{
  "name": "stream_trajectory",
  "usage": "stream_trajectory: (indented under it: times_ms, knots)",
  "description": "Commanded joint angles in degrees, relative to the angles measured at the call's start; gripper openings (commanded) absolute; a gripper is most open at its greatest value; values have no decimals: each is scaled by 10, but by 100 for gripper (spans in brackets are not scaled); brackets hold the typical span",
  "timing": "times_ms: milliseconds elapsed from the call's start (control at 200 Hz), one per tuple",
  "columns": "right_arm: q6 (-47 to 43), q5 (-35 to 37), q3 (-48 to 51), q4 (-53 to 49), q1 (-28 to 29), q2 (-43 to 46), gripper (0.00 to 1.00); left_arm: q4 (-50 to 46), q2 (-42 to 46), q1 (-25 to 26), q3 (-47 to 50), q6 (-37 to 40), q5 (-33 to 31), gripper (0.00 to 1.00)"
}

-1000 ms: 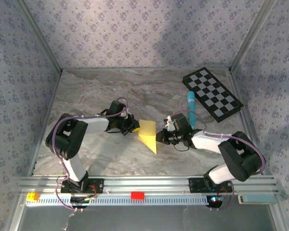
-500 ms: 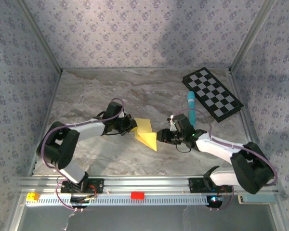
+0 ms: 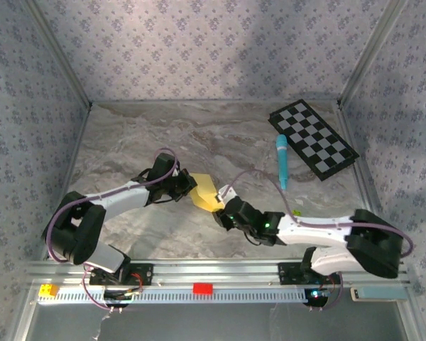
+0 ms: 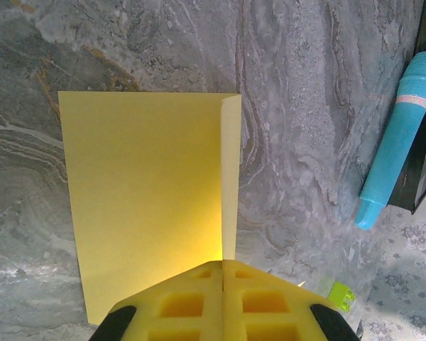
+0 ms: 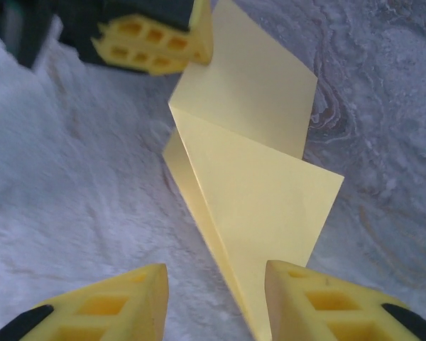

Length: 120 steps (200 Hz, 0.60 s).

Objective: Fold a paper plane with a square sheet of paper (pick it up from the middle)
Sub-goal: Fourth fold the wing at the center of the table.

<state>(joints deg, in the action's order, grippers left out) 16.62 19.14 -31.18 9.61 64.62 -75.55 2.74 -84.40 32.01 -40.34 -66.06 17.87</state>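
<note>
Centre of the top view: the square sheet of paper sits folded and creased between the two arms, held by one edge over the bench.
Left end effector: pads together, clamped on the sheet's edge right at the fold line. In the left wrist view the paper stretches flat away from the pinch, with one narrow flap doubled over on the right.
Right end effector: and it lets go! A second ago it was pinched on the right side of the sheet. Now its fingers stand apart, and the arm has risen a little, just below the middle of the frame, coming at the paper from the lower right.
Right wrist view: the creased lower point of the sheet dips toward the gap between the yellow pads. Whether it brushes the right-hand pad I cannot tell.
What it means: the left side alone carries the sheet. This looks like a regrip, with the right hunting a fresh hold lower on the fold for the next crease.
Progress: folds are in, no dart shape yet.
Upper right: blue marker and checkered board, well apart from the action.
</note>
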Motion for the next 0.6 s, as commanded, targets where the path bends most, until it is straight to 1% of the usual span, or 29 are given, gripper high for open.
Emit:
stream_trajectory:
  times_ms: [0,45,230,395,470,595]
  knots:
    - [-106,100,-36,32,30,-58,40,-14,7,5,-8,-7,-7,0]
    - [-114,126,-43,42,39,-78,40,-14,7,5,-9,-6,-5,0]
    - [-128,139,-71,41,43,-144,40,-19,9,5,-12,-2,-3,0]
    - [-120,161,-80,27,44,-177,39,-21,9,5,-15,-1,-1,0]
    - [-106,176,-85,16,41,-191,37,-22,9,5,-16,1,0,0]
    - [-98,172,-87,14,38,-199,31,-25,8,5,-17,1,0,0]
